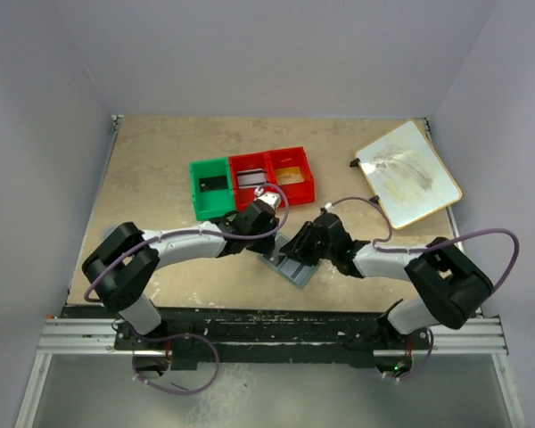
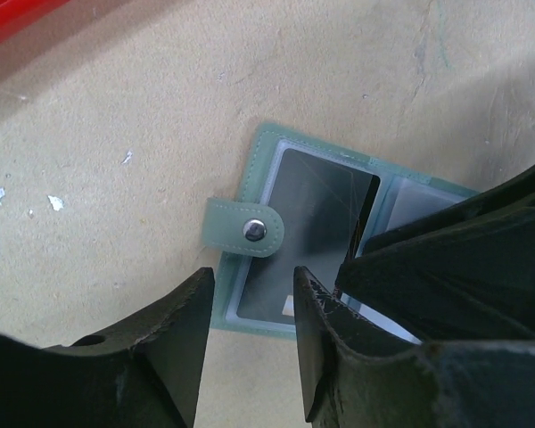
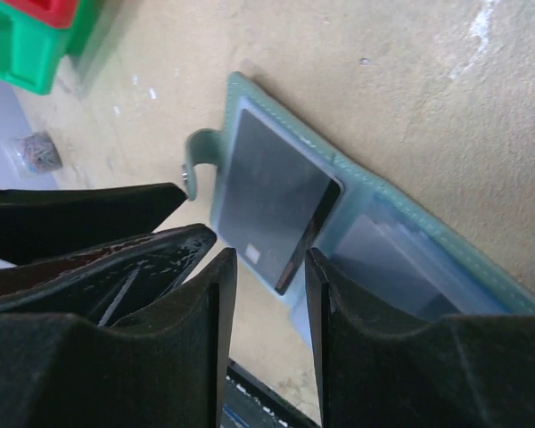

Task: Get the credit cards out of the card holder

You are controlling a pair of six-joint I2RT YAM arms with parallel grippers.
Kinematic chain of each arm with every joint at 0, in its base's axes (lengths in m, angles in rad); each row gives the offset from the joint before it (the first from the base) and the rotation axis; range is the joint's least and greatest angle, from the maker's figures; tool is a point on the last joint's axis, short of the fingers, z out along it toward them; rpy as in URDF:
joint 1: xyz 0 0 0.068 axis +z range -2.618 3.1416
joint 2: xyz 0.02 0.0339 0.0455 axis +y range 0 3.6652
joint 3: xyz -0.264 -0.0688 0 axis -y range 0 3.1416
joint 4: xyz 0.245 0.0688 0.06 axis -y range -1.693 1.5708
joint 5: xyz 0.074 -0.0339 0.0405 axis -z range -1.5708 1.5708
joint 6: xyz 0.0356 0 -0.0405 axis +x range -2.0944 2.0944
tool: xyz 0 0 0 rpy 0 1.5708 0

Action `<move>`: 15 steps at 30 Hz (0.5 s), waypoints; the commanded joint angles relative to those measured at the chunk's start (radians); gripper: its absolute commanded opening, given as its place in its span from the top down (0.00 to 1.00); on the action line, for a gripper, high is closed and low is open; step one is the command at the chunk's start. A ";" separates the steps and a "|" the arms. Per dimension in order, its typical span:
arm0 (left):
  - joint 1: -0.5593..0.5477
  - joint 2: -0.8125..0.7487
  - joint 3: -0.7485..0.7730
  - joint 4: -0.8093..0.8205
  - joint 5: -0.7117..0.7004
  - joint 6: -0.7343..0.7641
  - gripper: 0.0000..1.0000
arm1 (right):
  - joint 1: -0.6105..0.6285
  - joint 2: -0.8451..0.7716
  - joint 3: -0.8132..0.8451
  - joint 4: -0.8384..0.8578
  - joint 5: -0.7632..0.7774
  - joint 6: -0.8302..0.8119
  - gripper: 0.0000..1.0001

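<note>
Left wrist view has the card holder [image 2: 234, 223] lying open on the table [image 2: 116, 134], a dark card [image 2: 321, 223] on its snap-tab half with one edge lifted but not out yet, maybe another in the cloudy pocket beside it. Our left gripper [image 2: 252, 285] hangs open over the near edge and our right gripper [image 3: 270, 260] has jaws parted at that lifted edge, not pinching, so we reckon the pulling is mostly left.
</note>
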 commanded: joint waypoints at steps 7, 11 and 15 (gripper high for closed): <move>0.000 0.049 0.037 0.018 0.066 0.049 0.69 | 0.013 0.034 0.045 -0.082 0.058 0.030 0.60; -0.003 0.068 0.021 0.032 0.098 0.044 0.80 | 0.013 0.018 0.051 -0.130 0.086 0.043 0.60; -0.015 0.071 0.010 0.019 0.099 0.049 0.89 | 0.013 0.016 0.034 -0.133 0.101 0.083 0.60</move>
